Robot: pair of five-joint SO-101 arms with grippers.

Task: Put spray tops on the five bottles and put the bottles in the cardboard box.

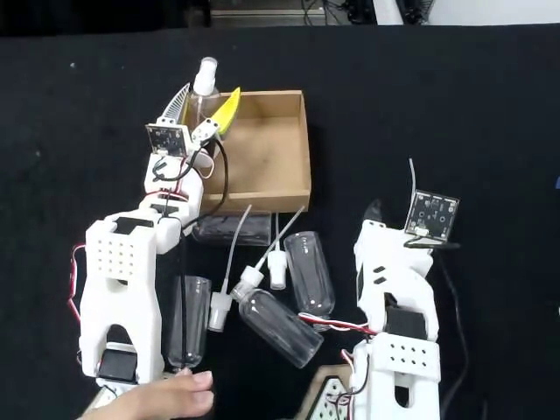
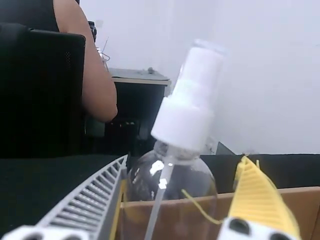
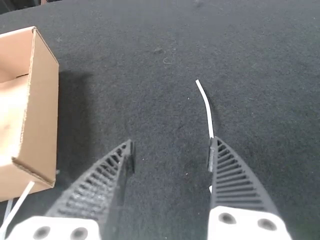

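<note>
Left gripper (image 1: 203,114) at upper left, fingers open around an upright capped bottle (image 1: 204,87) at the cardboard box's (image 1: 305,149) upper-left corner, four more bottles (image 1: 308,273) lying below the box at centre, right gripper (image 3: 172,150) fingers spread over open black table (image 1: 490,105) at right.

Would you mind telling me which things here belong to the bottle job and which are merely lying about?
Job:
box
capped bottle, between the left gripper's open fingers
four more bottles, lying flat
loose spray tops among them

Lying about:
desk, in the room behind
chair, in the room behind
</note>
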